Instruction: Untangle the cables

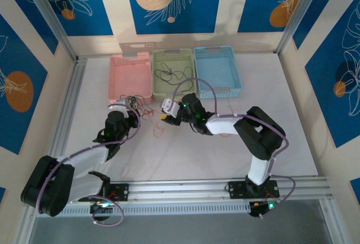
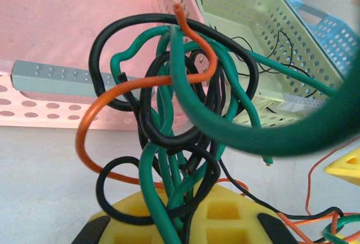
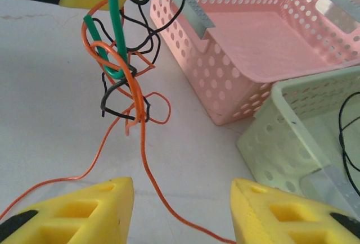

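The cables (image 2: 180, 120) form a clump of green, black and orange wires rising from my left gripper (image 2: 185, 213), whose yellow jaws are shut on the strands. In the top view the clump (image 1: 136, 104) hangs at the left gripper (image 1: 133, 111), just in front of the pink basket. In the right wrist view the clump (image 3: 121, 81) dangles above the table. A long orange wire (image 3: 147, 176) trails down from it and runs between the fingers of my right gripper (image 3: 183, 213), which is open and not touching it. The right gripper (image 1: 167, 114) stands just to the right of the clump.
Three baskets stand in a row at the back: pink (image 1: 130, 75), green (image 1: 175, 58) with a thin black wire (image 1: 169, 75) lying in it, and blue (image 1: 216, 69). A loose orange loop (image 1: 159, 130) lies on the white table between the arms.
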